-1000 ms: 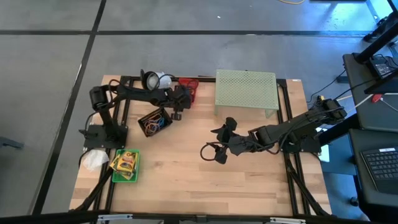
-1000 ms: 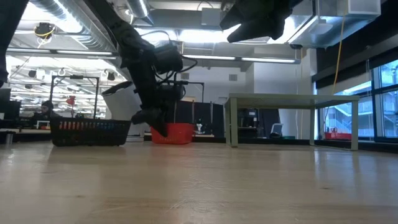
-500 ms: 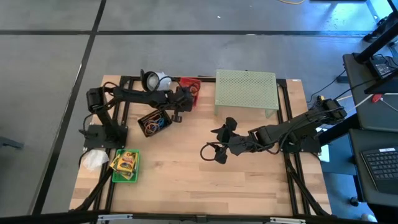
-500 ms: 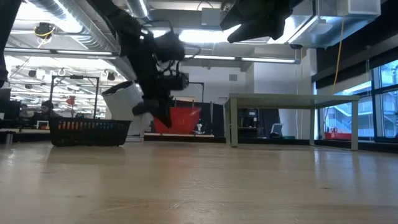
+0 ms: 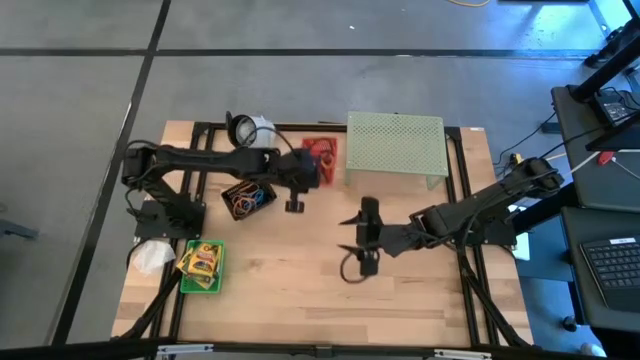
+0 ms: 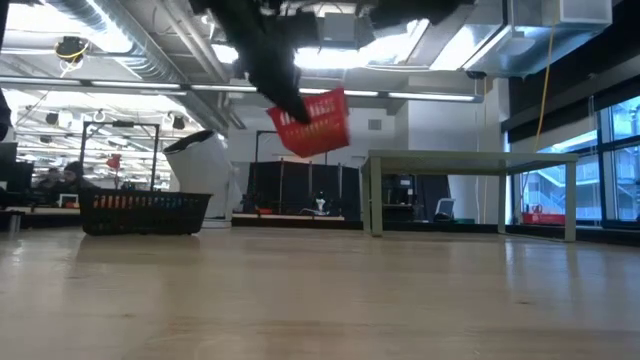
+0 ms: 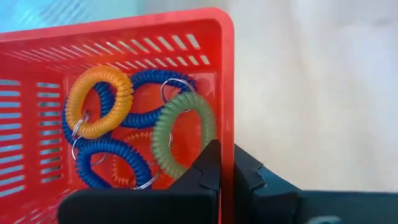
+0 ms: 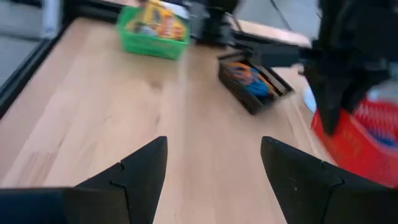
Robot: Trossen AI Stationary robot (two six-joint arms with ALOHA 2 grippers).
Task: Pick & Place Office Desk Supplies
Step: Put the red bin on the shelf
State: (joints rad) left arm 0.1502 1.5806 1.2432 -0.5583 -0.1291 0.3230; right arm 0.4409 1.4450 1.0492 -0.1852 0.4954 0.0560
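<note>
My left gripper [image 5: 312, 166] is shut on a red mesh basket [image 5: 326, 150] and holds it in the air near the table's far edge, left of the pale green mesh stand [image 5: 395, 145]. In the low view the basket [image 6: 314, 122] hangs tilted above the table. Orange, blue and green coiled bands [image 7: 99, 102] lie inside it. My right gripper [image 5: 348, 247] hovers open over the table's middle and touches nothing. A black basket of rubber bands [image 5: 248, 197] and a green basket of crayon boxes [image 5: 202, 266] rest on the table's left part. My left gripper pinches the red basket's side wall [image 7: 226, 146] at its upper rim near a corner, one finger [image 7: 208, 168] inside the basket and one [image 7: 249, 171] outside. The basket is lifted clear of the table and tilted, with the coiled bands still lying in it.
A white cup-shaped object [image 5: 250, 128] lies at the far left edge. The mesh stand [image 6: 470, 160] stands on legs at the far right. A white crumpled thing [image 5: 150, 257] sits by the green basket. Bare wood spans the near half of the table [image 5: 320, 300].
My left gripper has risen and moved toward the table's right, taking the red basket up off the table; the basket now hangs tilted, clear of the table. My right gripper has turned about and shifted slightly toward the table's near edge, still open.
</note>
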